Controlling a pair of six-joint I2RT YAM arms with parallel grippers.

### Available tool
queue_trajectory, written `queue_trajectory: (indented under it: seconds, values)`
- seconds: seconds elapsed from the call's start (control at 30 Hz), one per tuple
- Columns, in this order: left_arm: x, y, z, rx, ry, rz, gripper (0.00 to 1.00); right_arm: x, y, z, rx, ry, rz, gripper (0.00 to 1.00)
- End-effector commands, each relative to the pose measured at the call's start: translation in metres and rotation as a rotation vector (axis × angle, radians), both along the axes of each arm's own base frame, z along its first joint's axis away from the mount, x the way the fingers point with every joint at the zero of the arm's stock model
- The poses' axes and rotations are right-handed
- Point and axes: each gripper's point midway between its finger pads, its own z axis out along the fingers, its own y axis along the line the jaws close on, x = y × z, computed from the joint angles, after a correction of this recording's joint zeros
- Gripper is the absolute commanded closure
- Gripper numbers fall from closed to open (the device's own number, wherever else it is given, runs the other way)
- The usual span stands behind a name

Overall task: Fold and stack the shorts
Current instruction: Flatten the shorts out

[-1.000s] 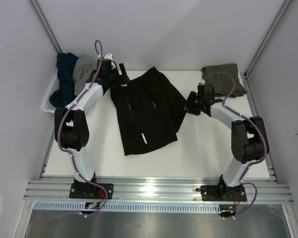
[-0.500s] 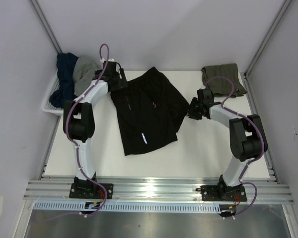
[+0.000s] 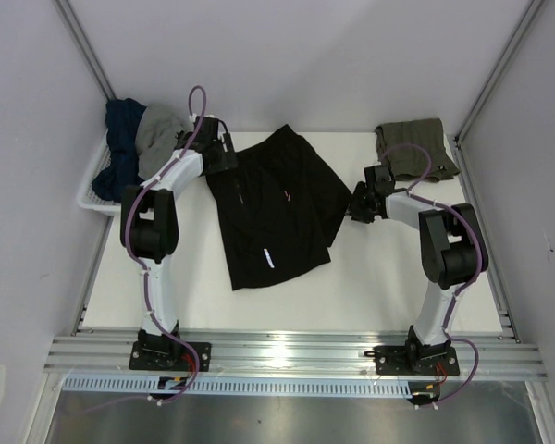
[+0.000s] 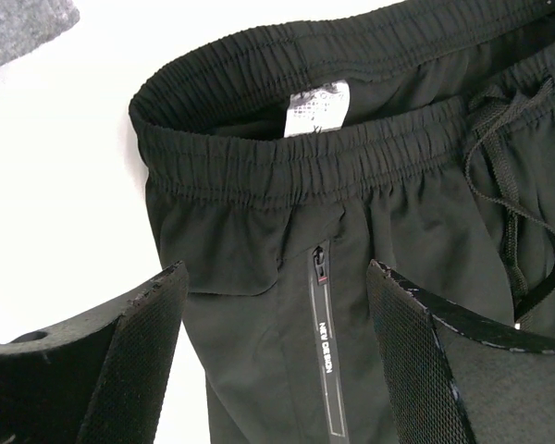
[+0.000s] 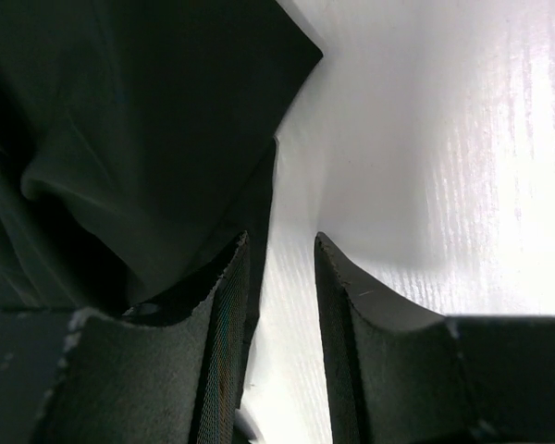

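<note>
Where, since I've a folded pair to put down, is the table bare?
Bare: the near table strip between the black shorts and the arm bases, and the far gap between black shorts and olive shorts. Crowded: far left, around basket and left claw.

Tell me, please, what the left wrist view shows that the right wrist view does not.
Only the left wrist: the elastic waistband of the black shorts, its white label, drawstring and zipped pocket, below the wide-open left tool. Only the right wrist: a plain edge of the shorts beside the right tool, whose fingers stand close together with bare table between them. Both: the black shorts lying on the white table.
</note>
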Motion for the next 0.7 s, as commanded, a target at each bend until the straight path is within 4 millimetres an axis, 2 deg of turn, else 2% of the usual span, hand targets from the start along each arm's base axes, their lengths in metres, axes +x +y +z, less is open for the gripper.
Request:
queue_trajectory:
  seconds: [0.0, 0.37, 0.4, 0.47, 0.5, 0.57, 0.6, 0.67]
  values:
    - [0.003, 0.002, 0.011, 0.029, -0.022, -0.008, 0.20, 0.012, 0.004, 0.001, 0.001, -0.023, -0.006, 0.63]
    - [0.005, 0.001, -0.001, 0.029, 0.016, -0.026, 0.20, 0.016, 0.020, -0.015, -0.052, 0.014, 0.006, 0.62]
    - [0.006, 0.002, -0.002, 0.033, 0.019, -0.025, 0.20, 0.014, 0.014, -0.022, -0.097, 0.036, -0.011, 0.62]
    - [0.004, 0.002, -0.004, 0.037, 0.028, -0.025, 0.19, 0.017, 0.015, -0.023, -0.140, 0.040, -0.004, 0.62]
    - [0.004, 0.003, -0.003, 0.038, 0.028, -0.024, 0.20, 0.012, 0.009, -0.033, -0.183, 0.079, -0.010, 0.62]
    - [0.003, 0.003, 0.000, 0.041, 0.026, -0.028, 0.20, 0.015, 0.006, -0.035, -0.225, 0.089, -0.013, 0.64]
    - [0.000, 0.004, -0.002, 0.044, 0.033, -0.028, 0.20, 0.012, -0.002, -0.039, -0.282, 0.106, -0.020, 0.66]
    - [0.001, 0.005, 0.003, 0.046, 0.026, -0.028, 0.20, 0.009, -0.007, -0.044, -0.335, 0.128, -0.020, 0.76]
